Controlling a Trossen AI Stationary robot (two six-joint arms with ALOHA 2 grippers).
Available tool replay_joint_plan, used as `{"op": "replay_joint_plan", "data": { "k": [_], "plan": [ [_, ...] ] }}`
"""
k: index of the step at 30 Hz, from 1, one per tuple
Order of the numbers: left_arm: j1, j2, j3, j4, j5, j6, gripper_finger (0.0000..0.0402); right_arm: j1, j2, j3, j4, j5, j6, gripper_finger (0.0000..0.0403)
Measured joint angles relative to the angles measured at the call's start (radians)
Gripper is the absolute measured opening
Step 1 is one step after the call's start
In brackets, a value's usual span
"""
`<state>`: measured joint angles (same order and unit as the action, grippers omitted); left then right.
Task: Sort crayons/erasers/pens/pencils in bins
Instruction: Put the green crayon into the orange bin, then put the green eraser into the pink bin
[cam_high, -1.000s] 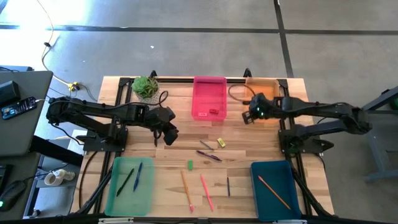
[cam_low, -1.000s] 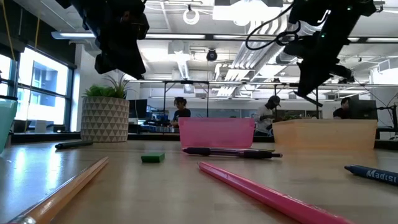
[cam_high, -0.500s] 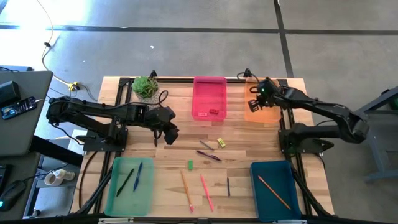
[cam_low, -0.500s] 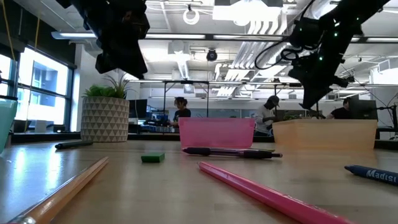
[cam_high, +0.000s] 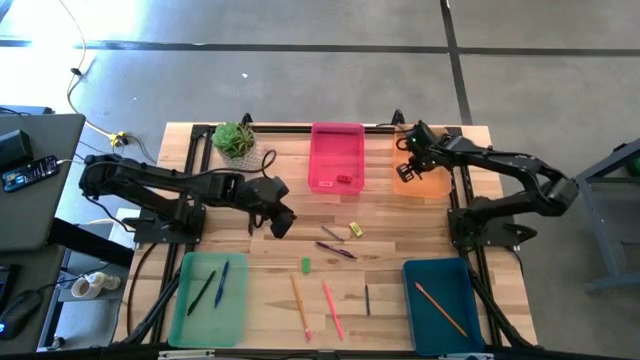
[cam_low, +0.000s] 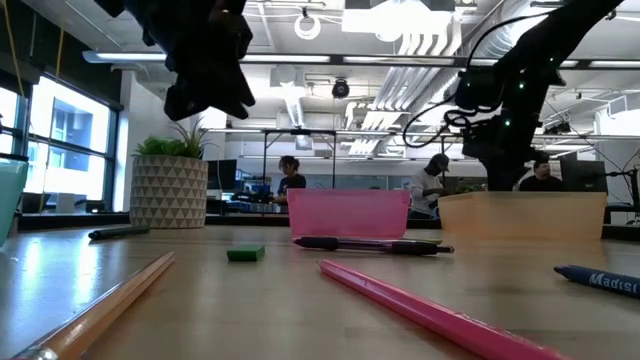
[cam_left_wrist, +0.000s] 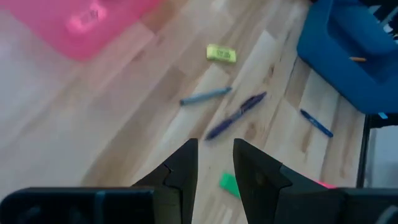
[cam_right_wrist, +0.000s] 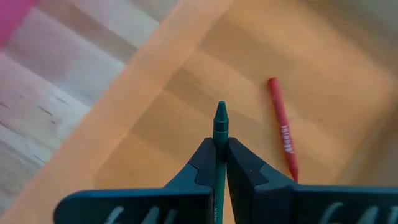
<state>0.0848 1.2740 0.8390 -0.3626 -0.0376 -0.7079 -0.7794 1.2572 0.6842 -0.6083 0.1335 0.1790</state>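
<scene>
My right gripper (cam_right_wrist: 220, 146) is shut on a green crayon (cam_right_wrist: 220, 124) above the orange bin (cam_high: 425, 172), where a red crayon (cam_right_wrist: 283, 127) lies flat on the floor. My left gripper (cam_left_wrist: 214, 167) hovers open and empty over the table's middle left (cam_high: 280, 218). Below and beyond it lie a yellow eraser (cam_left_wrist: 221, 53), a grey-blue crayon (cam_left_wrist: 205, 96), a purple pen (cam_left_wrist: 236, 115) and a green eraser (cam_left_wrist: 229, 184). An orange pencil (cam_high: 300, 305), a pink pencil (cam_high: 332, 308) and a dark pen (cam_high: 367, 298) lie near the front edge. My right gripper pinches the green crayon between its two fingers, the crayon lying along them. Its pointed tip (cam_right_wrist: 221, 112) sticks out past the fingertips (cam_right_wrist: 205, 155). The fingers slant down from above. The crayon is lifted clear over the orange bin's floor.
The pink bin (cam_high: 336, 150) at the far middle holds a red eraser (cam_high: 344, 180). The green bin (cam_high: 195, 310) at the near left holds two pens. The teal bin (cam_high: 425, 315) at the near right holds an orange pencil. A potted plant (cam_high: 235, 140) stands at the far left.
My right gripper has swung toward the table's far edge and sunk, turning as it went. It has carried the green crayon from the orange bin's near side to a spot over that bin.
</scene>
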Motion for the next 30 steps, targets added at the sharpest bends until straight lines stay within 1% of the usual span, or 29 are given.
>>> {"op": "replay_joint_plan", "data": {
  "k": [4, 7, 12, 16, 18, 21, 26, 30],
  "plan": [
    [-0.023, 0.032, 0.000, -0.004, 0.001, -0.091, 0.0092, 0.000, 0.035, 0.000, 0.000, -0.004, -0.004, 0.0001],
    [-0.044, 0.056, 0.000, -0.004, 0.001, -0.151, 0.0104, -0.002, 0.056, 0.000, 0.000, -0.008, -0.004, 0.0011],
    [-0.083, 0.089, 0.000, -0.002, 0.002, -0.224, 0.0136, -0.002, 0.080, 0.000, 0.000, -0.030, -0.004, 0.0053],
    [-0.104, 0.098, 0.000, 0.000, 0.057, -0.294, 0.0154, -0.002, 0.076, 0.003, -0.009, -0.028, -0.004, 0.0092],
    [-0.119, 0.106, 0.000, -0.003, 0.067, -0.329, 0.0155, -0.002, 0.076, 0.018, -0.026, -0.028, -0.005, 0.0106],
    [-0.141, 0.105, 0.000, 0.005, 0.055, -0.367, 0.0152, -0.002, 0.076, 0.048, -0.052, -0.026, -0.001, 0.0118],
    [-0.178, 0.105, 0.009, 0.030, 0.049, -0.419, 0.0139, 0.003, 0.047, 0.107, -0.111, -0.026, 0.026, 0.0121],
    [-0.208, 0.105, 0.065, 0.026, 0.032, -0.425, 0.0127, 0.013, -0.006, 0.148, -0.154, -0.030, 0.048, 0.0121]
  ]
}}
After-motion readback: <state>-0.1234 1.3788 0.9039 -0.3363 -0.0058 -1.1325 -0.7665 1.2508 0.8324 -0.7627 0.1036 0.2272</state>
